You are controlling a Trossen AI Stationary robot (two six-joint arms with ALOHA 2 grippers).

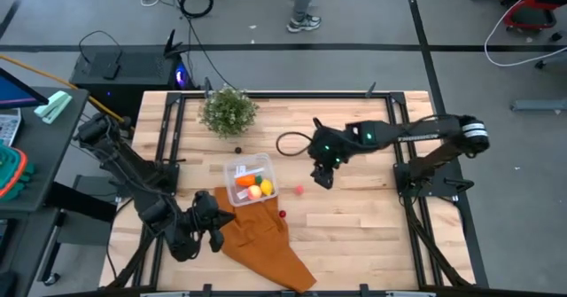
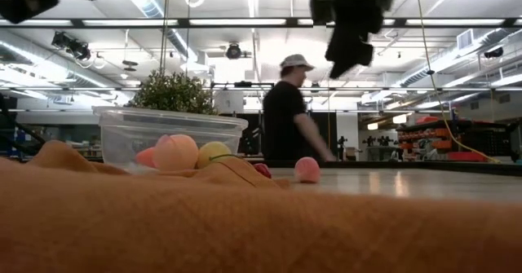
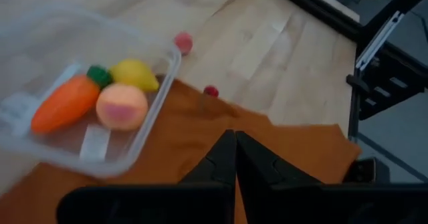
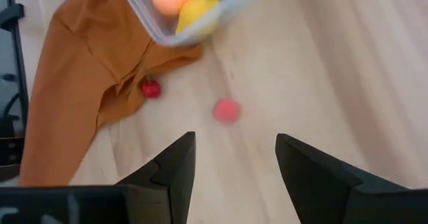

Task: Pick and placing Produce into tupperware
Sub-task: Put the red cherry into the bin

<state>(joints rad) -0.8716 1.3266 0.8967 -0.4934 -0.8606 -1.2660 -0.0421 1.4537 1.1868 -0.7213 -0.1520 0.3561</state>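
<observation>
The clear tupperware [image 1: 252,180] sits on the table with its near side on the rust-orange cloth [image 1: 266,244]. Inside it lie the carrot [image 3: 65,102], the lemon [image 3: 135,75] and the orange ball [image 3: 122,106]. A pink piece [image 1: 299,190] lies on the bare wood to the box's right, and a red piece [image 1: 282,214] rests at the cloth's edge. My right gripper [image 4: 234,158] hangs open above the table, to the right of and above the pink piece [image 4: 227,109]. My left gripper [image 3: 235,144] is shut, over the cloth near the table's near left corner.
A bushy potted plant [image 1: 229,111] stands at the far side of the table, with a black cable loop [image 1: 292,143] to its right. Metal frame rails run along the table's edges. In the low view a person [image 2: 287,114] stands in the room beyond the table.
</observation>
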